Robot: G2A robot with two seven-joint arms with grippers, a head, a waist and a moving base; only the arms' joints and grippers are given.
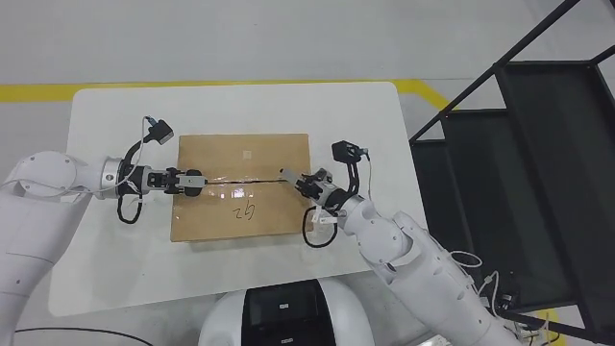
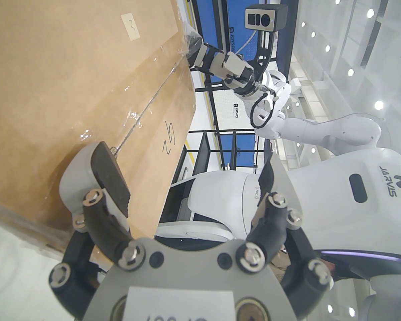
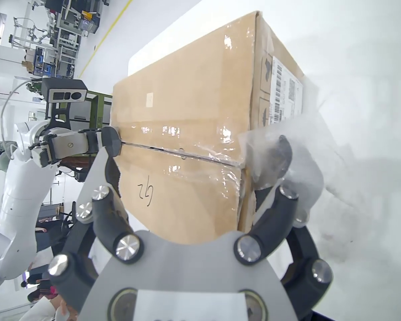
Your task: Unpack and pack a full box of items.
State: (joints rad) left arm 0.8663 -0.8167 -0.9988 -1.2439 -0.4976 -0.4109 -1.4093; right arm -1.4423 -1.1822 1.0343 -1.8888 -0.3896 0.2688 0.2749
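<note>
White arms (image 1: 48,175), black cables (image 1: 125,213), screw-studded end effector (image 2: 187,165)

White table (image 1: 106,120), yellow floor stripe (image 1: 34,92) along its far edge, black metal steps (image 1: 553,106) beside it

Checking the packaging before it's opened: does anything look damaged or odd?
The clear tape along the top seam of the cardboard box is wrinkled, and at the end by the right arm a piece hangs loose off the corner.

box (image 1: 240,211) on table (image 1: 365,115), centre | left gripper (image 1: 195,180) at box's 9 o'clock edge, on top seam (image 1: 240,182) | right gripper (image 1: 290,176) at 3 o'clock edge, same seam | metal steps (image 1: 519,154) off table at 3 o'clock | floor stripe (image 1: 38,91) beyond table at 12 o'clock
</note>
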